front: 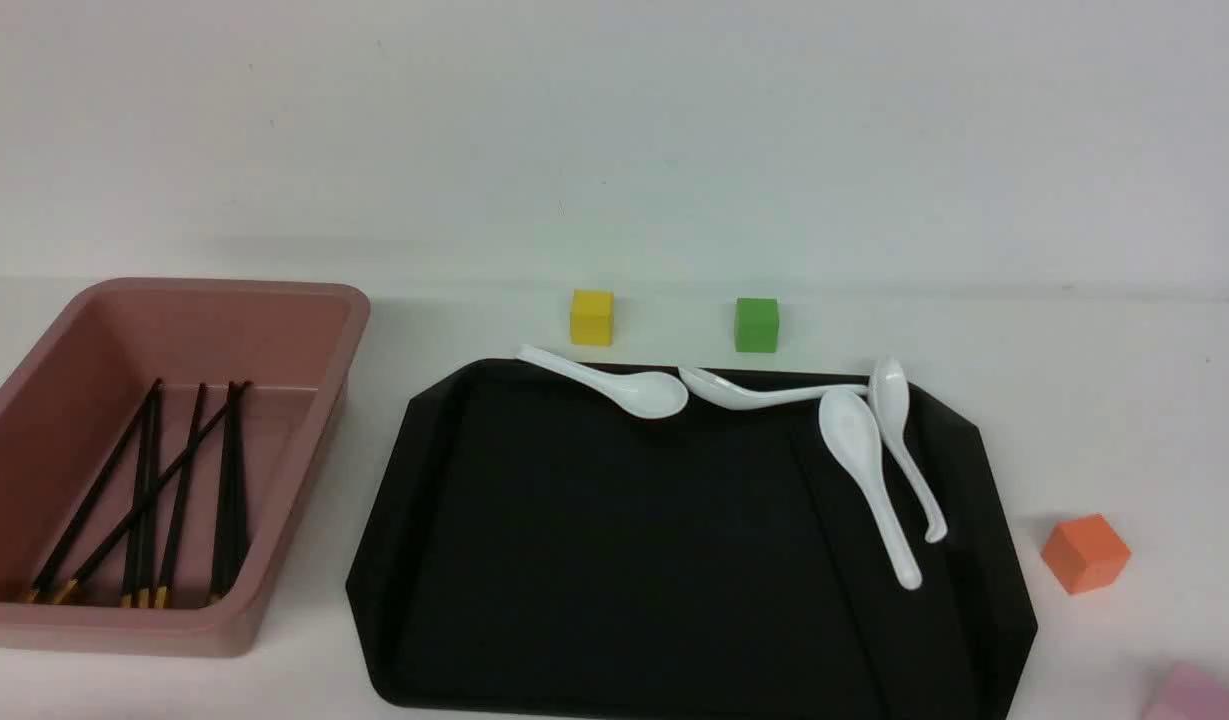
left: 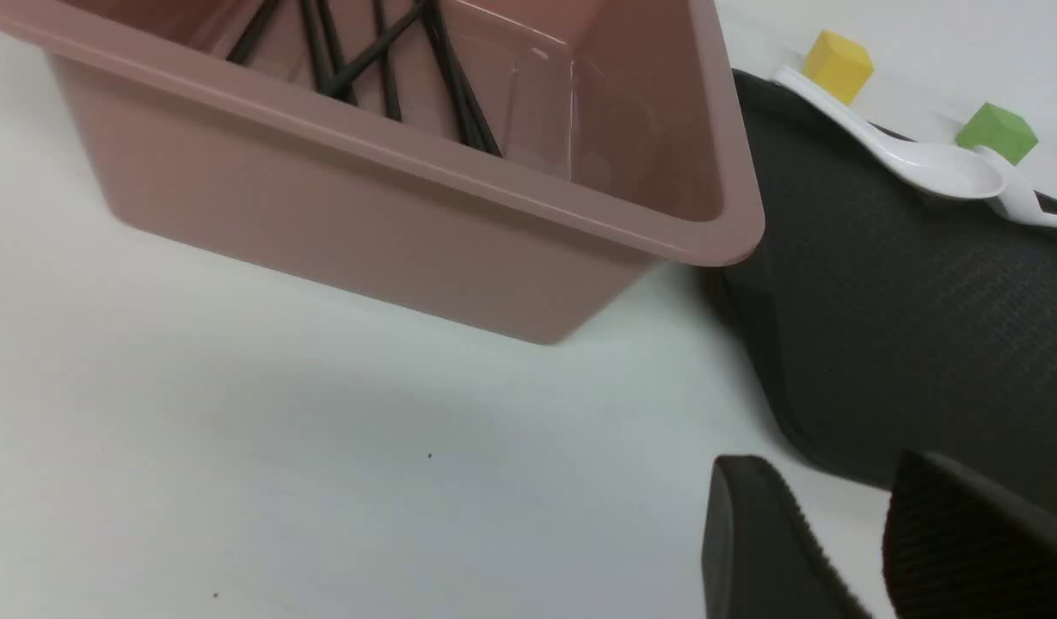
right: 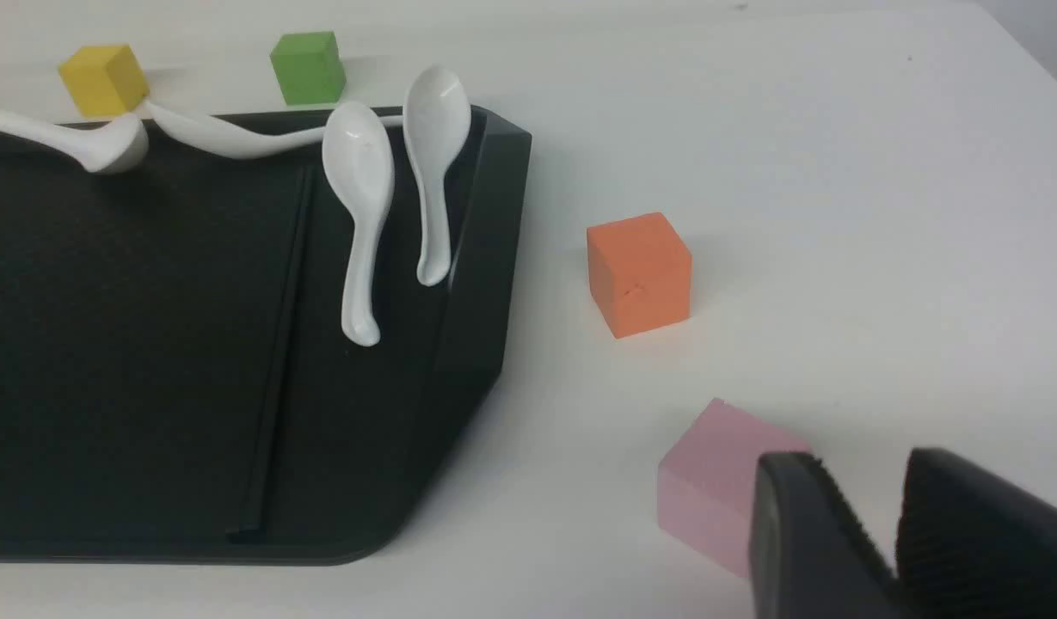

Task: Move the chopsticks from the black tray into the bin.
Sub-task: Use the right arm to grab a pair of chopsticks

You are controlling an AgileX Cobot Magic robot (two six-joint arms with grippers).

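The black tray [front: 624, 540] is the largest thing, its near edge partly cut off in the front view. The pink bin [front: 302, 470] stands to the left of the tray, apart from it, with its left side out of frame in the front view. Neither claw shows in the front view; in their own wrist views, the left claw [left: 825, 468] and the right claw [right: 859, 460] both stand open, fingertips apart with nothing between them, though the lower parts of the fingers run out of frame. Chopsticks [front: 181, 490] lie inside the bin left of the tray, some crossing or overlapping, so their exact number is hard to tell. A thin dark line [front: 834, 540] runs along the right part of the tray floor, black on black; whether it is a chopstick or part of the tray cannot be told. Four white spoons [front: 864, 450] lie on the tray, two at its far edge and two toward its right side. The pink block [right: 717, 481] is right of the tray, cut off in the front view and partly hidden by a finger in the right wrist view. The orange block [front: 1084, 553] is also right of the tray; the yellow block [front: 592, 318] and green block [front: 756, 325] sit just beyond its far edge.
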